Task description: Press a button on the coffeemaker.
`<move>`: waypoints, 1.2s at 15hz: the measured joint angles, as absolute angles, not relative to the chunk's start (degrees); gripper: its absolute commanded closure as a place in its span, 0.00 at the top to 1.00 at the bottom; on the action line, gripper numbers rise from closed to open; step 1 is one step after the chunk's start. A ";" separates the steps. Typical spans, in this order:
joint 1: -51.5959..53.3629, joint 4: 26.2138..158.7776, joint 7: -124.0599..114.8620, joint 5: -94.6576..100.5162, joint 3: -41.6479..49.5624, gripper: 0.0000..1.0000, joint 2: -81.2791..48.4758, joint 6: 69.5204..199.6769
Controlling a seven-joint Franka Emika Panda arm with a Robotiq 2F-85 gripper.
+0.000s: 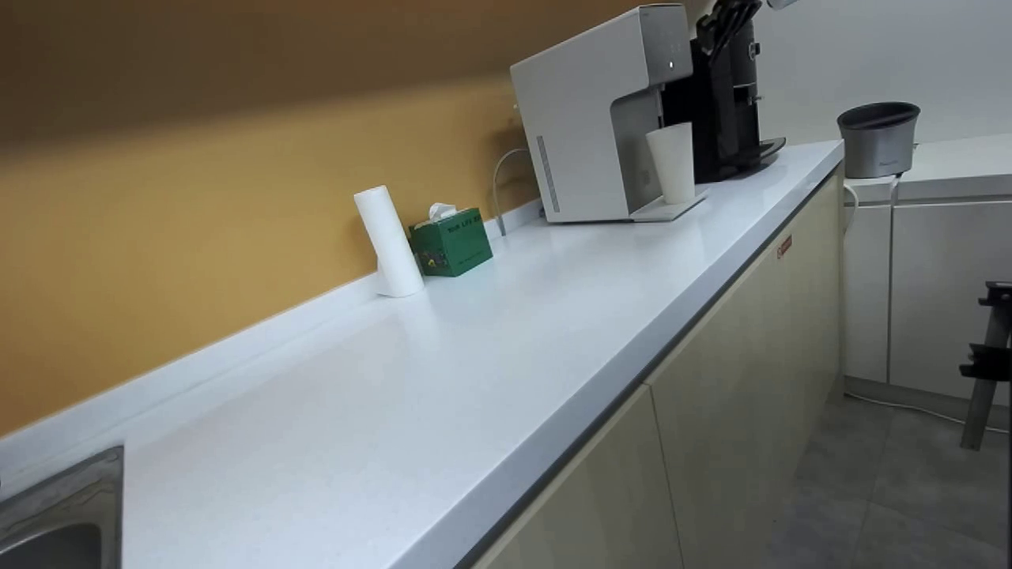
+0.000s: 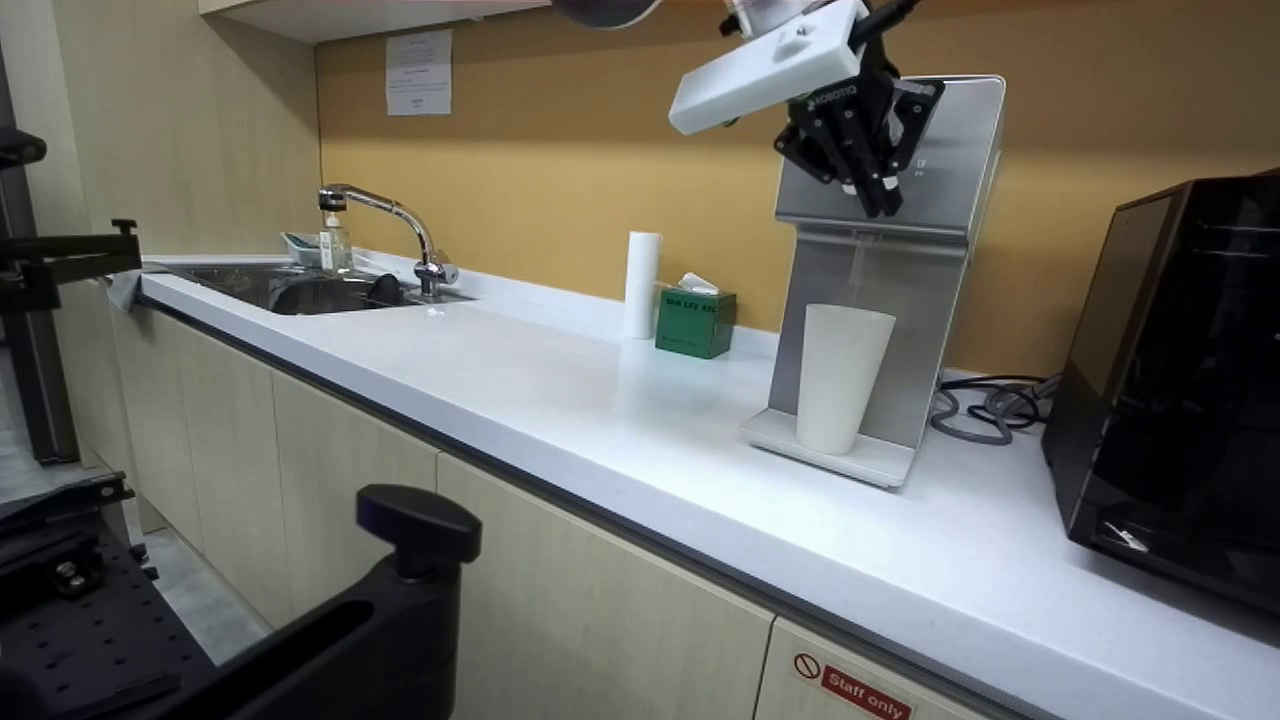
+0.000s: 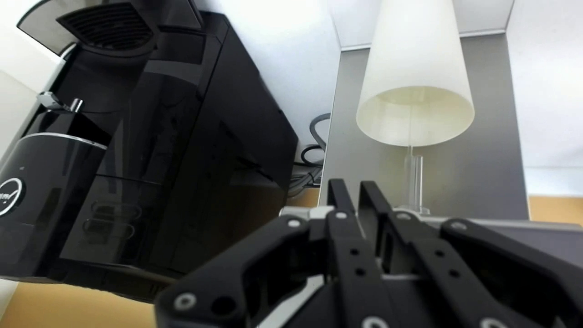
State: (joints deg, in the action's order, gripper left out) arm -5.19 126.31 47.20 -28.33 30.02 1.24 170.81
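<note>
In an exterior view, glossy black coffeemaker (image 1: 719,126) near far corner of white counter (image 1: 506,356), boxy matte-silver dispenser (image 1: 581,130) beside. In an exterior view, gripper (image 2: 880,205) before dispenser's flat panel (image 2: 948,185). Wrist view: jointed fingers (image 3: 347,237) clenched to a slit.

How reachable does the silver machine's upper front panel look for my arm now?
Probably yes: the pincer hangs in front of the upper front panel, no obstacle shows between them, and the cup sits lower, seemingly out of the way.
</note>
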 measured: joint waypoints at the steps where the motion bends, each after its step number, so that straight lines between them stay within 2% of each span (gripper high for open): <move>1: -5.63 126.89 45.77 -25.45 30.09 0.52 2.14 169.74; 8: -9.44 128.90 36.98 -11.12 27.02 0.98 9.56 160.07; 18: -12.03 130.42 30.35 -5.75 21.89 1.00 15.71 150.24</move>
